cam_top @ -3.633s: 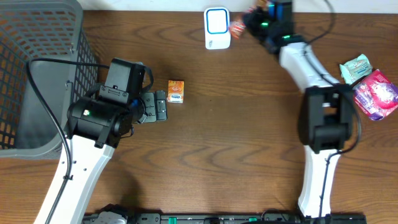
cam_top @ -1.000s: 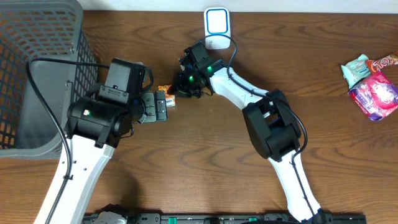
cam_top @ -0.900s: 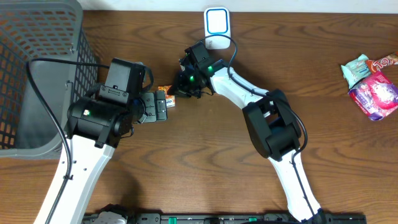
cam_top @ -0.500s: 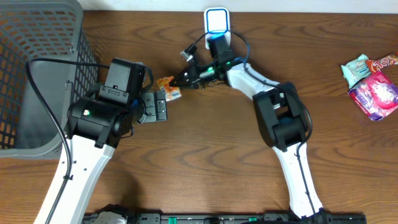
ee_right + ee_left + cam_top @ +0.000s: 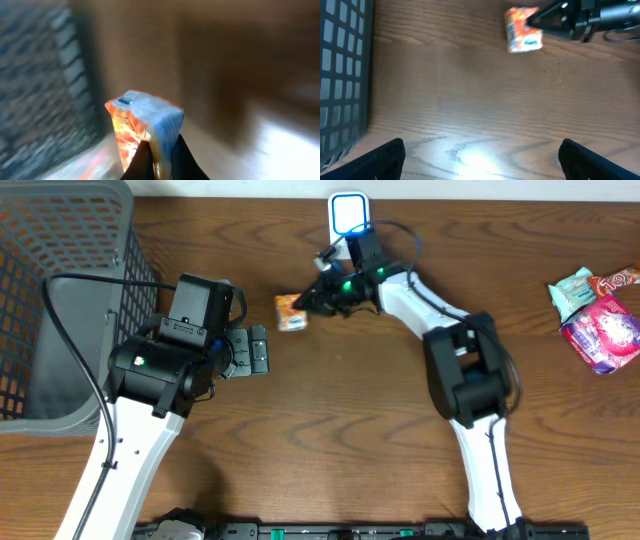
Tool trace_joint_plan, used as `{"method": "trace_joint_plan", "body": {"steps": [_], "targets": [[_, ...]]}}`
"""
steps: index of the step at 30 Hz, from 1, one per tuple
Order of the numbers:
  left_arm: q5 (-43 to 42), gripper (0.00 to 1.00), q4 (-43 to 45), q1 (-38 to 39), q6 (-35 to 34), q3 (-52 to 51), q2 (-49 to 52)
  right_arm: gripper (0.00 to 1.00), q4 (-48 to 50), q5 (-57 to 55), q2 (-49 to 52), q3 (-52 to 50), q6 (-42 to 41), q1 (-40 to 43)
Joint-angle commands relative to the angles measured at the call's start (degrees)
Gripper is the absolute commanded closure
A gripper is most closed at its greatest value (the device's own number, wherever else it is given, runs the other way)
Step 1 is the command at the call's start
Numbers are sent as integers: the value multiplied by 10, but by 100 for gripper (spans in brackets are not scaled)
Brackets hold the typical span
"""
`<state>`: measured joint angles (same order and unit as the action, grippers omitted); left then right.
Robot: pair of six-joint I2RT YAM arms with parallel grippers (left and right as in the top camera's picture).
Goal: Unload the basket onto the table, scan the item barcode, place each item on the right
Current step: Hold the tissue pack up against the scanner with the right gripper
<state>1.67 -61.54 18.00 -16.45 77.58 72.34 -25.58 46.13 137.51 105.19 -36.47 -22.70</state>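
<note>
The right end effector [image 5: 310, 303] pinches a small glossy orange box [image 5: 290, 312], seemingly just above the wood-grain desk [image 5: 360, 430]; the left end effector [image 5: 258, 350] gapes wide beside the mesh basket [image 5: 60, 240].

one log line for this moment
right gripper: shut on pack | left gripper: open, empty | pack: apart from scanner

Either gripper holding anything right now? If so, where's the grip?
The right gripper pinches the orange packet by one narrow edge, with the rest sticking out beyond it. The left gripper is open and holds nothing.
</note>
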Motion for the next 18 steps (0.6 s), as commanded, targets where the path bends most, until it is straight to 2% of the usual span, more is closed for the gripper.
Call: {"method": "trace_joint_plan", "body": {"steps": [1, 4, 6, 9, 18], "targets": [[5, 2, -1, -3, 3, 2, 3, 99, -34, -487, -116, 12, 84, -10], [5, 2, -1, -3, 3, 2, 3, 99, -11, -725, -147, 12, 199, -31], [5, 2, -1, -3, 3, 2, 3, 99, 27, -780, -147, 12, 278, -40], [5, 2, -1, -3, 3, 2, 3, 99, 75, -790, -135, 12, 334, -44], [5, 2, -1, -3, 3, 2, 3, 99, 197, -767, -94, 12, 333, -31]]}}
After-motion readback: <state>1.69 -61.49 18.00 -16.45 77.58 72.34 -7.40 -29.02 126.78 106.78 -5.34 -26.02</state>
